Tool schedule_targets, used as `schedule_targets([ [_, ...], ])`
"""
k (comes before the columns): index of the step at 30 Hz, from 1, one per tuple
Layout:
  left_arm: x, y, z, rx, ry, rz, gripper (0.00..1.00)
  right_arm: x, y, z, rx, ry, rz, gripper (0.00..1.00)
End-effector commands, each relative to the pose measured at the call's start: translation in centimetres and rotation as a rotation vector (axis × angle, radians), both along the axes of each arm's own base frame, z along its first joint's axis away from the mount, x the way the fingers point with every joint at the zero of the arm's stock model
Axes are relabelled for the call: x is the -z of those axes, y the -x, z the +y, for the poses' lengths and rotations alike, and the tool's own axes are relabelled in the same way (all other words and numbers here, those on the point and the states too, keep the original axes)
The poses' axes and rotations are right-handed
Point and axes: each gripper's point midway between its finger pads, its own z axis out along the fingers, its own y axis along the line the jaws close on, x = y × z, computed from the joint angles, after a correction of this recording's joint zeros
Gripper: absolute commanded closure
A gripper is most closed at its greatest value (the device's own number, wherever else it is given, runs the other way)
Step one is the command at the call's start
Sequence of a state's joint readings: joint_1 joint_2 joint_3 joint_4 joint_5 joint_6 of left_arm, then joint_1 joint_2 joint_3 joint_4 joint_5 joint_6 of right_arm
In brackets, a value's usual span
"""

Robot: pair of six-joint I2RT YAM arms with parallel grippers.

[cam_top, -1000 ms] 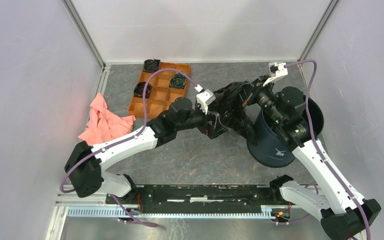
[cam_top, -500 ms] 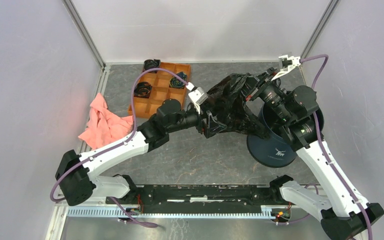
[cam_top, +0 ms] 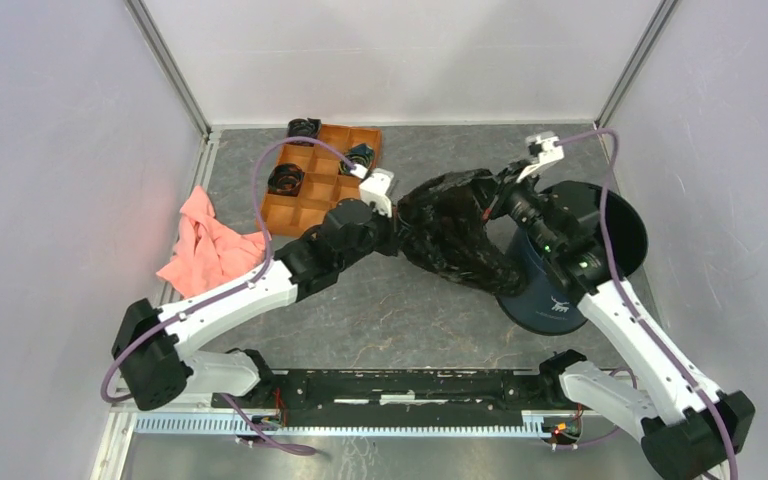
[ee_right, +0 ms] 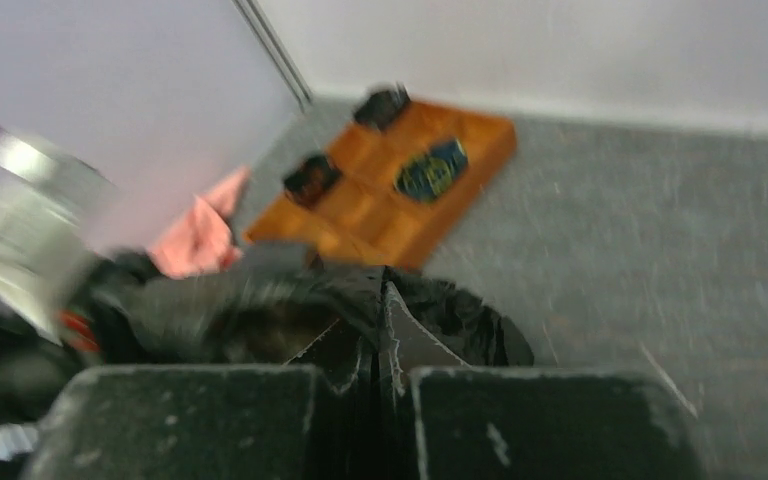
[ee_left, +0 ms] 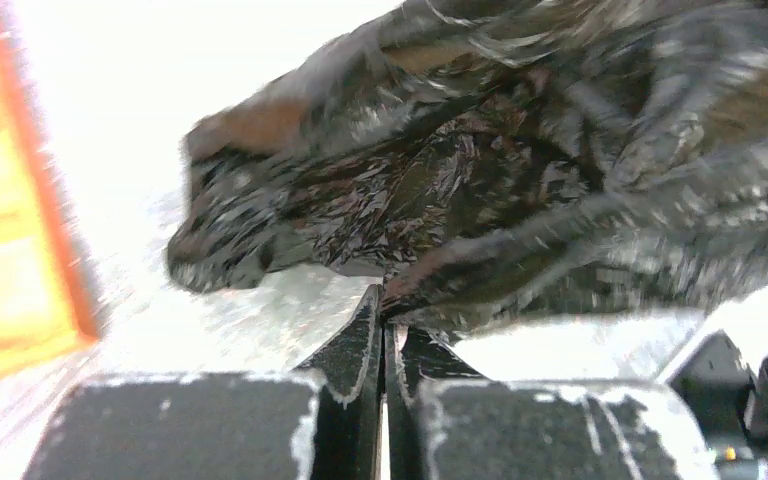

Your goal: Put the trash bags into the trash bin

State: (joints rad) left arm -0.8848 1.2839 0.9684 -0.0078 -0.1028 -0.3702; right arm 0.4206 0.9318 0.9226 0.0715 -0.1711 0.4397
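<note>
The trash bag [cam_top: 455, 235], a crumpled mass of glossy black film, hangs stretched between both grippers just left of the trash bin [cam_top: 545, 285]. The bin is a dark navy bucket with a white logo, and the bag's right end drapes against its rim. My left gripper [cam_top: 397, 228] is shut on the bag's left edge. In the left wrist view its jaws [ee_left: 384, 300] meet with a fold of the bag [ee_left: 520, 150] pinched at the tips. My right gripper [cam_top: 495, 198] is shut on the bag's top, near the bin's left rim. Its jaws [ee_right: 380, 290] are pressed together in black film [ee_right: 460, 315].
An orange compartment tray [cam_top: 310, 190] holding small black rolls [cam_top: 286, 178] lies at the back left. A pink cloth [cam_top: 205, 245] lies by the left wall. White walls close in both sides and the back. The bin stands near the right wall.
My left gripper went from open to shut on the bag's left edge. The right gripper rose with the bag, then dropped back toward the bin's rim, and the bag now hangs lower.
</note>
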Motion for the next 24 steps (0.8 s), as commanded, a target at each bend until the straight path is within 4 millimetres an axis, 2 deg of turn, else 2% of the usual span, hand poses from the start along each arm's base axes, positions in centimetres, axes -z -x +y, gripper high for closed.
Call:
schedule_targets([
  [1, -0.7, -2.4, 7.2, -0.391, 0.037, 0.052, 0.98, 6.0, -0.7, 1.1, -0.053, 0.107, 0.099, 0.99],
  [2, 0.2, -2.7, 8.3, -0.421, 0.059, 0.101, 0.98, 6.6, -0.9, 1.5, -0.072, 0.119, 0.113, 0.99],
  [4, 1.1, -4.0, 10.3, -0.451, 0.134, 0.201, 0.98, 6.4, -1.8, 2.0, -0.086, 0.155, 0.113, 0.99],
  [6, -1.2, -6.6, 12.2, -0.443, 0.231, 0.253, 0.98, 4.8, -3.2, 1.8, -0.052, 0.2, 0.107, 0.99],
  [7, -4.2, -8.0, 12.5, -0.402, 0.272, 0.247, 0.98, 2.8, -4.1, 1.6, -0.031, 0.229, 0.084, 0.99],
  [8, -7.4, -9.6, 12.4, -0.365, 0.274, 0.225, 0.98, -0.1, -4.5, 1.4, -0.013, 0.238, 0.049, 0.99],
  [9, -12.6, -10.2, 12.2, -0.319, 0.282, 0.148, 0.98, -2.9, -4.7, 1.2, 0.002, 0.242, 0.006, 0.99],
  [10, -17.0, -10.8, 11.5, -0.266, 0.286, 0.088, 0.98, -6.9, -4.2, 0.9, 0.012, 0.223, -0.063, 0.99],
  [11, -21.7, -10.3, 10.9, -0.204, 0.32, 0.016, 0.98, -10.0, -3.6, 0.6, 0.02, 0.201, -0.124, 0.99],
  [12, -26.5, -9.0, 10.4, -0.135, 0.372, -0.065, 0.98, -13.0, -2.6, 0.2, 0.023, 0.172, -0.193, 0.99],
  [13, -30.4, -7.4, 10.1, -0.079, 0.423, -0.14, 0.98, -15.4, -1.3, -0.1, 0.016, 0.143, -0.259, 0.99],
  [14, -33.2, -5.4, 9.8, -0.02, 0.464, -0.203, 0.98, -17.3, 0.2, -0.3, 0.001, 0.113, -0.325, 0.99],
  [15, -35.0, -3.4, 9.9, 0.016, 0.495, -0.26, 0.98, -18.2, 1.3, -0.4, -0.015, 0.086, -0.371, 0.99],
  [16, -35.7, -2.0, 10.1, 0.028, 0.515, -0.299, 0.98, -18.7, 2.7, -0.4, -0.038, 0.053, -0.424, 0.98],
  [17, -34.9, -0.9, 10.7, 0.016, 0.53, -0.313, 0.98, -18.2, 3.7, -0.2, -0.068, 0.036, -0.461, 0.97],
  [18, -33.2, -0.4, 11.3, -0.009, 0.539, -0.31, 0.98, -17.3, 4.7, -0.1, -0.094, 0.021, -0.485, 0.96],
  [19, -30.4, -0.3, 12.1, -0.057, 0.535, -0.285, 0.98, -14.7, 4.6, 0.2, -0.112, 0.017, -0.464, 0.96],
  [20, -26.7, -0.2, 13.0, -0.116, 0.514, -0.244, 0.98, -12.4, 4.7, 0.3, -0.12, 0.007, -0.437, 0.96],
  [21, -22.7, -0.4, 13.8, -0.177, 0.484, -0.196, 0.98, -8.7, 4.2, 0.7, -0.134, 0.007, -0.374, 0.97],
  [22, -15.9, -0.8, 14.7, -0.259, 0.418, -0.093, 0.98, -4.7, 3.9, 1.3, -0.163, 0.017, -0.302, 0.98],
  [23, -11.4, -0.3, 15.5, -0.306, 0.381, -0.019, 0.98, -1.2, 3.7, 1.9, -0.193, 0.024, -0.232, 0.99],
  [24, -7.9, 0.5, 15.9, -0.328, 0.369, 0.046, 0.98, 2.5, 3.9, 2.6, -0.231, 0.032, -0.149, 0.99],
])
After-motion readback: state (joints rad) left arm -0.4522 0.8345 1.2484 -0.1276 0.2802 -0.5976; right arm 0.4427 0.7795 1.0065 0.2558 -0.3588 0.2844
